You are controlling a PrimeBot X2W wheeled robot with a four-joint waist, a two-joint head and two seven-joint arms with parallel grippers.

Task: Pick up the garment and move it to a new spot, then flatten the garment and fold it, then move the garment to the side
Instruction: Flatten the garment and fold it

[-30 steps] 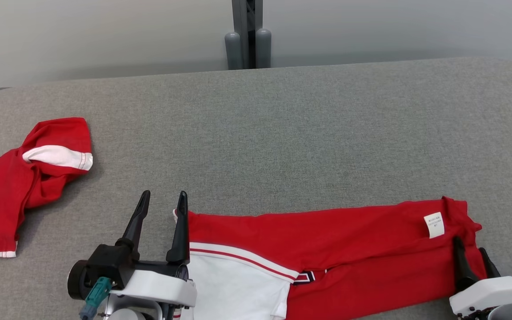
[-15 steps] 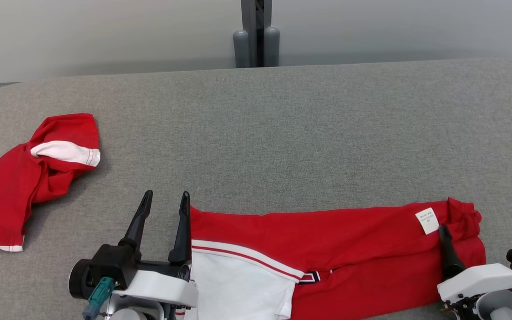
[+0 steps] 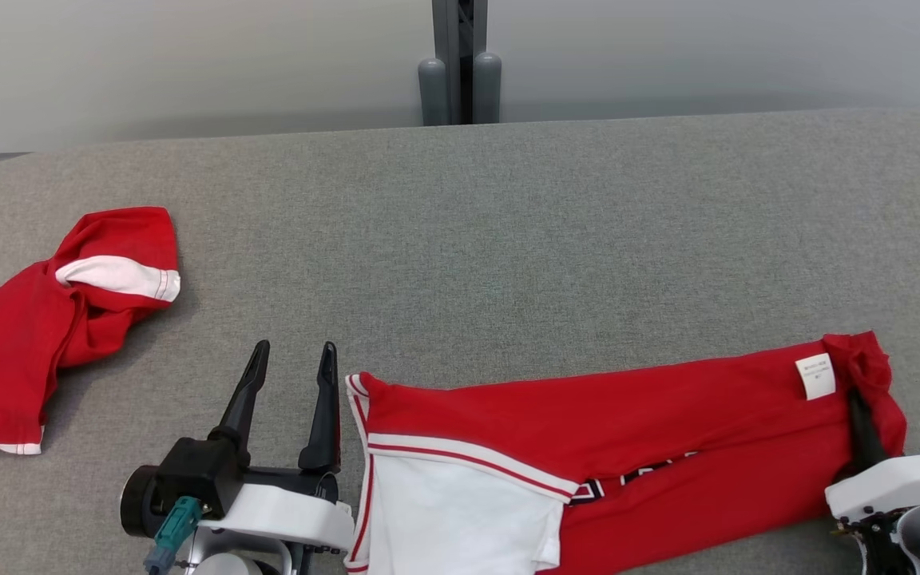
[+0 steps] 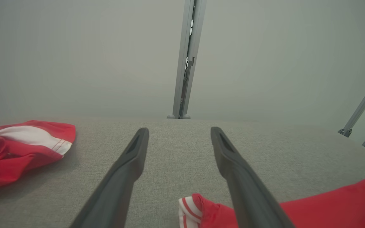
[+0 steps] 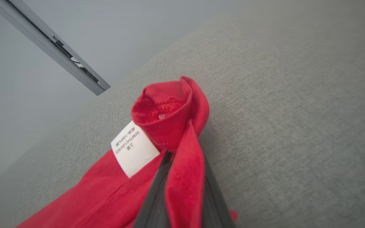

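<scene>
Cloth detail comes best from the right wrist view: the jaws of the right gripper [image 5: 184, 158] are pressed together on a red fold of the garment [image 5: 106, 196]. Just beyond their tips the corner curls into a small roll, with a white printed label [image 5: 134, 148] beside it at 9 o'clock.

The head view gives instead the whole length. There the garment lies along the near edge of the grey surface [image 3: 508, 239], at 6 o'clock. Its long axis runs from 9 o'clock to 3 o'clock, and the pinched right end is turned a little toward 2 o'clock. It is red and folded to a long band. At its left end there is a white panel edged by red and white stripes, and some dark lettering shows in the middle.

The left gripper [image 3: 294, 348] sits just beside this left end, jaws spread wide and holding nothing. The left wrist view shows the striped corner low between its fingers [image 4: 233, 171], close to the right one. A second red cloth [image 3: 45, 319] with a white band lies well apart at 9 o'clock.
</scene>
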